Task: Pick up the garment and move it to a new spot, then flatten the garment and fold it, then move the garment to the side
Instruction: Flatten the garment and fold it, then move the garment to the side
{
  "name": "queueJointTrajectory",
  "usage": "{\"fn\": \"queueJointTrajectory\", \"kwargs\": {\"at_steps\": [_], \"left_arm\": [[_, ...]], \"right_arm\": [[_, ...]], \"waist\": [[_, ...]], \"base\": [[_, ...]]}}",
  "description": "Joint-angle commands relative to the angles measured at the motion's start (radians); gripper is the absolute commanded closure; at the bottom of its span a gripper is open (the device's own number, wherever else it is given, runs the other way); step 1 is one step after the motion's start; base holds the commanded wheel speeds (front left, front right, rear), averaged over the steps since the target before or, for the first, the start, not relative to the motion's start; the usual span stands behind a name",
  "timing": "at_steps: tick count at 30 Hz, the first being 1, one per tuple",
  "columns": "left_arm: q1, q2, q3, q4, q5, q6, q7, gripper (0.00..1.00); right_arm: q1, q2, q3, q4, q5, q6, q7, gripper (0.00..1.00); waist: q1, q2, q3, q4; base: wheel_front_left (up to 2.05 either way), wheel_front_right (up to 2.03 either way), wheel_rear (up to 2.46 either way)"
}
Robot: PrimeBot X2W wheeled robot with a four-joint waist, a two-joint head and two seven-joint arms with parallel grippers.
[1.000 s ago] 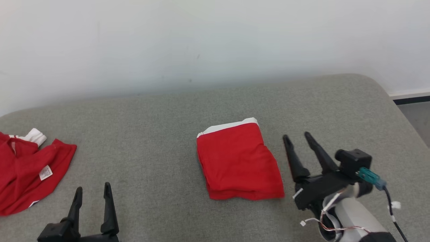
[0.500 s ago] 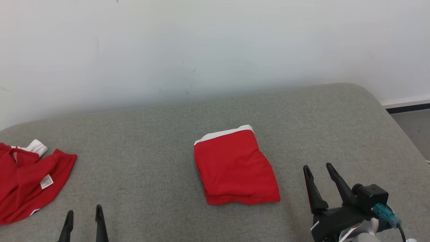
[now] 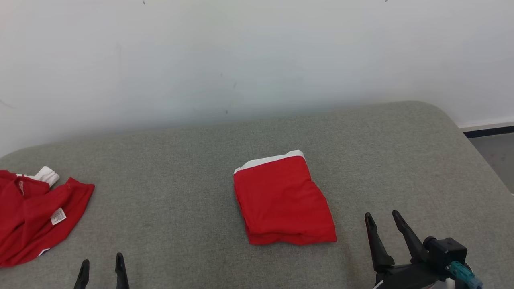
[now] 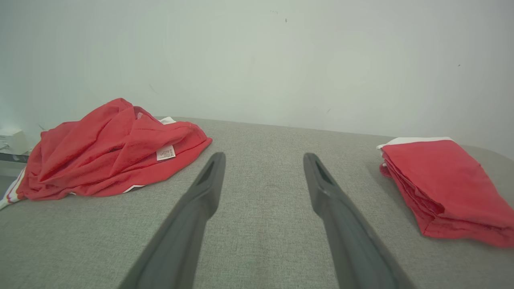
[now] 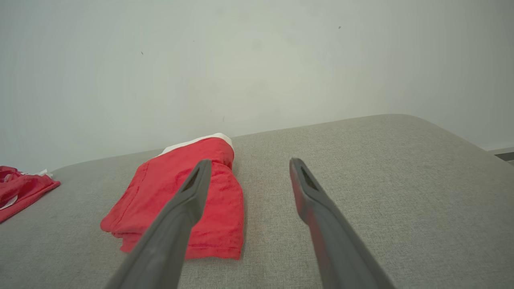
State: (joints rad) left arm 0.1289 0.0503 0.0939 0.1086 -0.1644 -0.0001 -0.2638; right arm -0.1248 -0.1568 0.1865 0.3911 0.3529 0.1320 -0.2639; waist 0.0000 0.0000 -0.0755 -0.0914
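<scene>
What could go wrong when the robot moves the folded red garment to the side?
1. The folded garment lies as loose stacked layers, with nothing holding it. A pinch from the open right gripper nearby might catch only the top layers and undo the fold.
2. If it is carried toward the robot's left, it could end up against the crumpled garment, which is the same red, and the two could get mixed.

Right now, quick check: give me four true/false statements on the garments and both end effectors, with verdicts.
1. The folded red garment lies on the grey cushion. True.
2. The right end effector is shut on it. False: it is open and empty, beside the garment.
3. A crumpled red garment lies at the robot's left. True.
4. The left end effector grips that crumpled red garment. False: it is open, empty and apart from it.
</scene>
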Motion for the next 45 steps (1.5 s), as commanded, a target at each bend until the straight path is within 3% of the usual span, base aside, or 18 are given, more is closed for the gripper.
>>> {"fn": "queueJointTrajectory", "kwargs": {"at_steps": [1, 21, 29, 34, 43, 45], "left_arm": [[0.008, 0.000, 0.003, -0.002, -0.003, 0.000, -0.001, 0.00], [-0.046, 0.000, -0.011, 0.022, 0.018, -0.033, -0.001, 0.00], [-0.064, 0.000, -0.041, 0.022, 0.017, -0.034, -0.001, 0.00], [-0.078, 0.000, -0.071, 0.028, 0.012, -0.039, -0.001, 0.00], [-0.146, 0.000, -0.129, 0.033, 0.012, -0.061, -0.001, 0.00], [-0.166, 0.000, -0.134, 0.036, 0.010, -0.067, -0.001, 0.00]], "right_arm": [[0.010, 0.006, -0.003, -0.006, -0.006, -0.003, -0.001, 0.00], [0.017, 0.027, -0.029, -0.001, -0.025, -0.003, -0.001, 0.00], [-0.011, 0.012, -0.056, 0.024, -0.005, -0.003, 0.016, 0.00], [-0.093, -0.005, -0.069, 0.072, 0.012, -0.003, 0.102, 0.00], [-0.370, -0.040, -0.030, 0.308, 0.144, -0.003, 0.451, 0.00], [-0.418, -0.048, -0.025, 0.349, 0.138, -0.003, 0.475, 0.00]], "waist": [[0.0000, 0.0000, 0.002, -0.002], [0.0000, 0.0000, 0.020, -0.004], [0.0000, 0.0000, 0.040, 0.029], [0.0000, 0.0000, 0.052, 0.064], [0.0000, 0.0000, 0.132, 0.174], [0.0000, 0.0000, 0.155, 0.191]], "base": [[0.00, 0.00, 0.00], [0.00, 0.00, 0.00], [0.00, 0.00, 0.00], [0.00, 0.00, 0.00], [0.00, 0.00, 0.00], [0.00, 0.00, 0.00]]}}
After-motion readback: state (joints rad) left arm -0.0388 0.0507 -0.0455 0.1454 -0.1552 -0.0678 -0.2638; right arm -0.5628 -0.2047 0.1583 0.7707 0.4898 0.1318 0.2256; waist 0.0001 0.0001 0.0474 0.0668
